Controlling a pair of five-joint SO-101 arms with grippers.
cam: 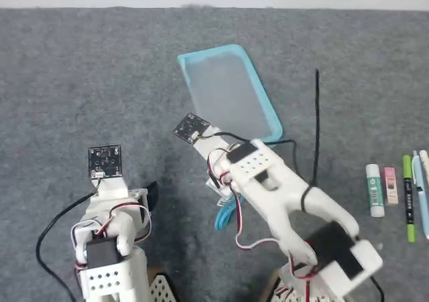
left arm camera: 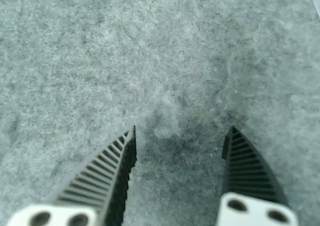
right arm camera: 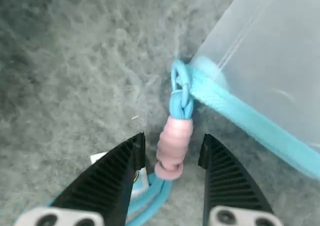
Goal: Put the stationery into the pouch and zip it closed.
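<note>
Straddling the pink zipper pull [right arm camera: 172,148], the right gripper [right arm camera: 173,137] has its jaws spread, one ribbed finger on each side of the bead. Whether either finger touches it cannot be told. The pull hangs from a blue ring [right arm camera: 181,83] at the corner of the pouch [right arm camera: 270,50], and a loop of blue cord [right arm camera: 150,196] trails from the bead under the gripper onto the grey felt.

From above, the pouch [cam: 228,91] is translucent with a blue trim. It lies flat in the middle of the worktop [cam: 67,81], towards the far edge, angled so that its near corner sits under the right arm. Whether its zip is open or shut cannot be told. A black cable [cam: 316,128] runs along the felt just beside the pouch, on the side towards the right edge.

The stationery lies in a row near the right edge of the worktop, well apart from the pouch. It holds a glue stick [cam: 375,189], a pink eraser [cam: 389,185] just beside it, then a green pen [cam: 408,198], a blue pen [cam: 420,191] and a white pen [cam: 426,165] at the very edge.

The left gripper [left arm camera: 182,131] is near the front edge on the left side. Its jaws are spread, with bare felt between them and nothing held.
</note>
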